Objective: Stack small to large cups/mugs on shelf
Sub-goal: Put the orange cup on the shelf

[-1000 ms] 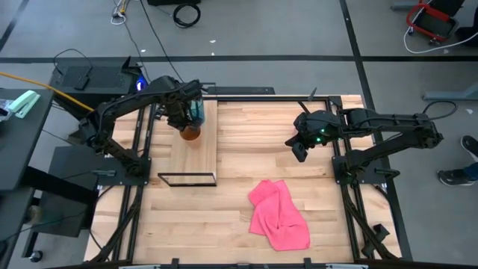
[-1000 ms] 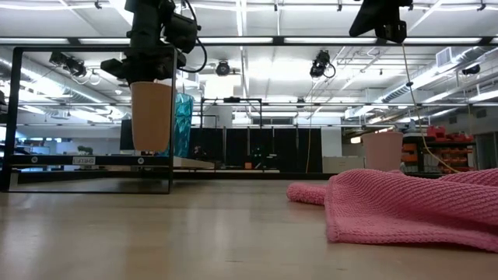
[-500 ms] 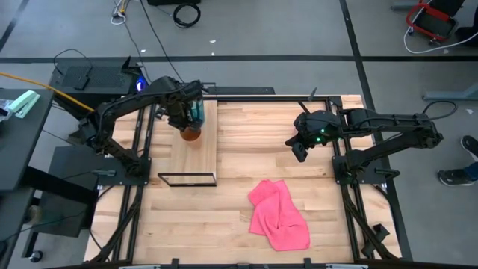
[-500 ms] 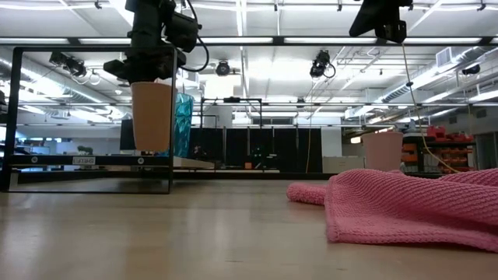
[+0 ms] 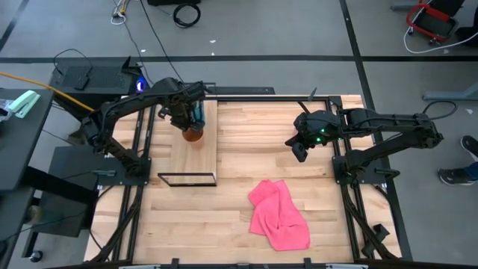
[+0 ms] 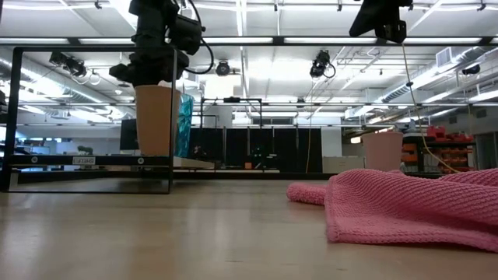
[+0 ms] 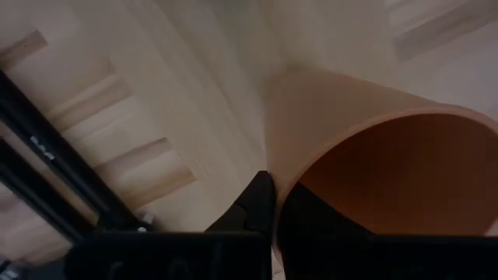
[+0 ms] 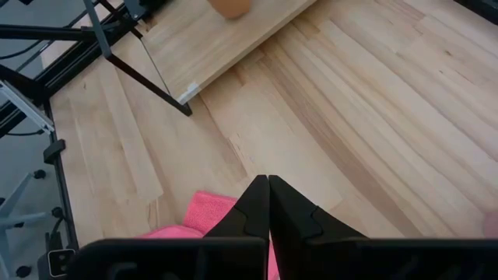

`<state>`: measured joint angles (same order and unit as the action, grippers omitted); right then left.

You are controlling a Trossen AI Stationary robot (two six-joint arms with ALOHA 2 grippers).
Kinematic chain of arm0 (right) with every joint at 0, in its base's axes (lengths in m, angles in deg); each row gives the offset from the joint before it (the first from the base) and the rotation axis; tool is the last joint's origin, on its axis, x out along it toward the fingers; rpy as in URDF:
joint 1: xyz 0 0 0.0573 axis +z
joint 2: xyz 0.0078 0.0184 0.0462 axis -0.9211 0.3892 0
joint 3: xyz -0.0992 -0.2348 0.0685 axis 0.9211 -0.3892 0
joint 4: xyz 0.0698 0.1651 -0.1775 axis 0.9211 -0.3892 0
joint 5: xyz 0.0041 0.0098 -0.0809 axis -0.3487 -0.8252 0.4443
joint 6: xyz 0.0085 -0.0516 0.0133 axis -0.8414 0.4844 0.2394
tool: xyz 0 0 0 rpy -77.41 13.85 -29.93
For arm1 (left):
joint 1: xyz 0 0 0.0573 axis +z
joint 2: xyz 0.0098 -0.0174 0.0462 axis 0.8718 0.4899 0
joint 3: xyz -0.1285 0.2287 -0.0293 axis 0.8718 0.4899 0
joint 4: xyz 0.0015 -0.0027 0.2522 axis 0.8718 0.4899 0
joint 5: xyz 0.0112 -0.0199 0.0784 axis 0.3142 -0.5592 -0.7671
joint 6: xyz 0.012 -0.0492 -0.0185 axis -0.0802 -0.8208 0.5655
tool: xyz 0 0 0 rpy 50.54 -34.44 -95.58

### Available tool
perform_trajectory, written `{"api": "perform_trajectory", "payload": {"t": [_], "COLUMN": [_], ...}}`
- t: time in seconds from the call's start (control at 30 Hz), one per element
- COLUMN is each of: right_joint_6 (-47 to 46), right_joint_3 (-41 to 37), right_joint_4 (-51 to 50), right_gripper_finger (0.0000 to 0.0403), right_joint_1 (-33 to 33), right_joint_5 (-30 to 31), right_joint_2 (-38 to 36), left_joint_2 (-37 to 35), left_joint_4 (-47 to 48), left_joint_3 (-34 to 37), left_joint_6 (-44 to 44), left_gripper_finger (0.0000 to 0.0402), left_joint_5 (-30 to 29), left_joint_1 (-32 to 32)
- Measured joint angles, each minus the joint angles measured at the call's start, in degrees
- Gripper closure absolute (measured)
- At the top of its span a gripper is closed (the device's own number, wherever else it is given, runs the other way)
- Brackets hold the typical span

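One teal cup [image 6: 184,124] shows behind orange cup [image 6: 156,119]

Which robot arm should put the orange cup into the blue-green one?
The left arm. Its gripper already pinches the orange cup's rim over the shelf, right beside the teal cup. The right gripper is shut and empty, hanging over the tabletop far from both cups.

Overhead straight down; low level across table; both share shelf [image 5: 196,146].
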<state>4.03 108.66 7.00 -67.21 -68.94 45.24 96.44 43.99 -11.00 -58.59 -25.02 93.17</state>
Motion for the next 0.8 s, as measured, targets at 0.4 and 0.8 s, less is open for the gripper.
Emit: {"api": "perform_trajectory", "payload": {"t": [0.4,0.8], "right_joint_6": [1.1,1.5], "right_joint_3": [0.0,0.0], "right_joint_4": [0.0,0.0], "right_gripper_finger": [0.0398,0.0397], "right_joint_1": [0.0,0.0], "right_joint_5": [0.0,0.0], "right_joint_2": [0.0,0.0], "left_joint_2": [0.4,2.5], "left_joint_4": [1.0,1.3], "left_joint_3": [0.0,-0.1], "left_joint_6": [0.7,1.8], "left_gripper_finger": [0.0391,0.0386], "left_joint_5": [0.0,0.2], "left_joint_1": [-0.1,-1.0]}}
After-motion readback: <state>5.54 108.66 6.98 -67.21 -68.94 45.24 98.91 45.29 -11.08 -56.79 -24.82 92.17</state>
